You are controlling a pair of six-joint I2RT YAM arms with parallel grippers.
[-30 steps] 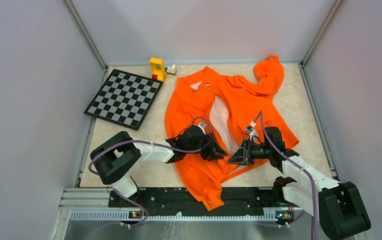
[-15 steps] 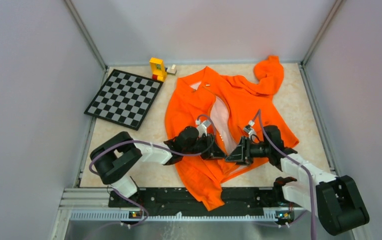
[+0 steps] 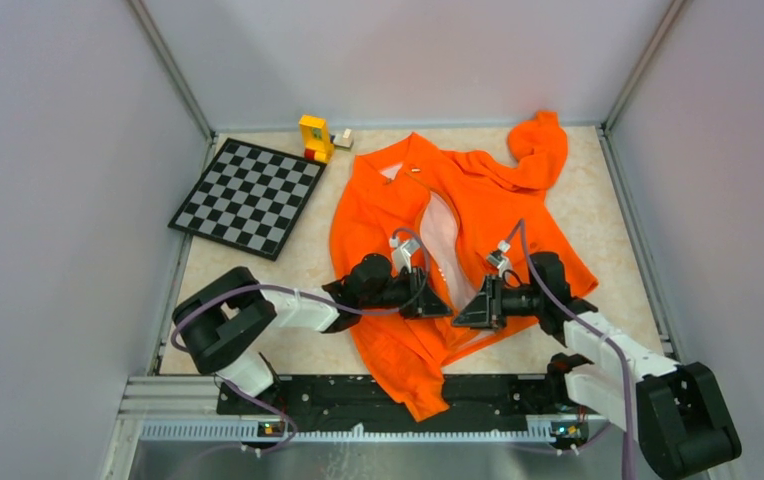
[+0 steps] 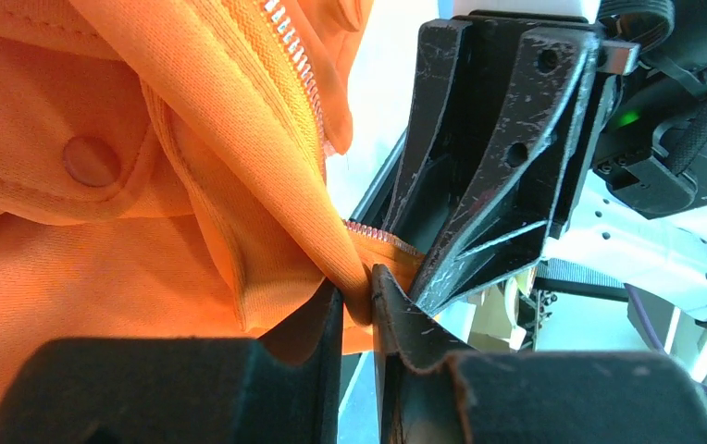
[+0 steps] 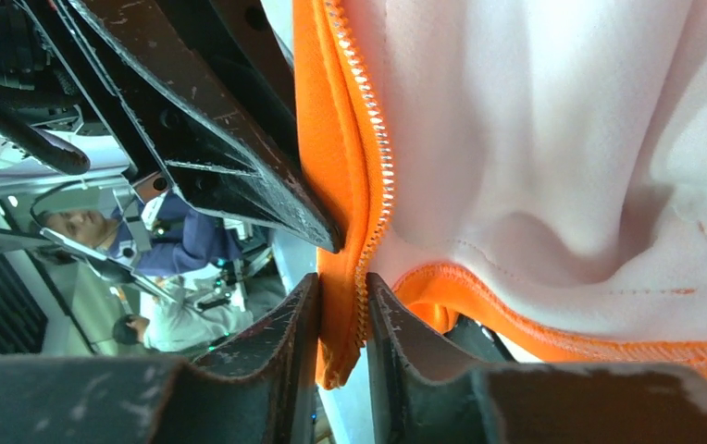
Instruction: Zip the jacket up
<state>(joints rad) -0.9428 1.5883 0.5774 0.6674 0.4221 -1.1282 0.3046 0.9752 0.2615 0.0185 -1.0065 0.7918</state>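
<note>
Garment: large bright orange fabric jacket (image 3: 378, 215), lying open and front up on the beige marbled table (image 3: 613, 215), right of centre; its lower end reaches over the near edge, and one sleeve is bunched at the far right corner.
Inner face: pale pinkish-white lining (image 3: 445, 240), exposed in the gap between the two front edges.
Left arm: left hand (image 4: 354, 298) closed, pinching one orange front edge below its zipper teeth (image 4: 292, 63); a round snap button (image 4: 91, 159) sits on the fabric nearby.
Right arm: right hand (image 5: 342, 294) closed on the opposite front edge.
Contact: the two hands meet tip to tip, low on the opening.
Surroundings: black-and-white chessboard (image 3: 248, 196) at far left; small yellow block (image 3: 314, 137) behind it.
</note>
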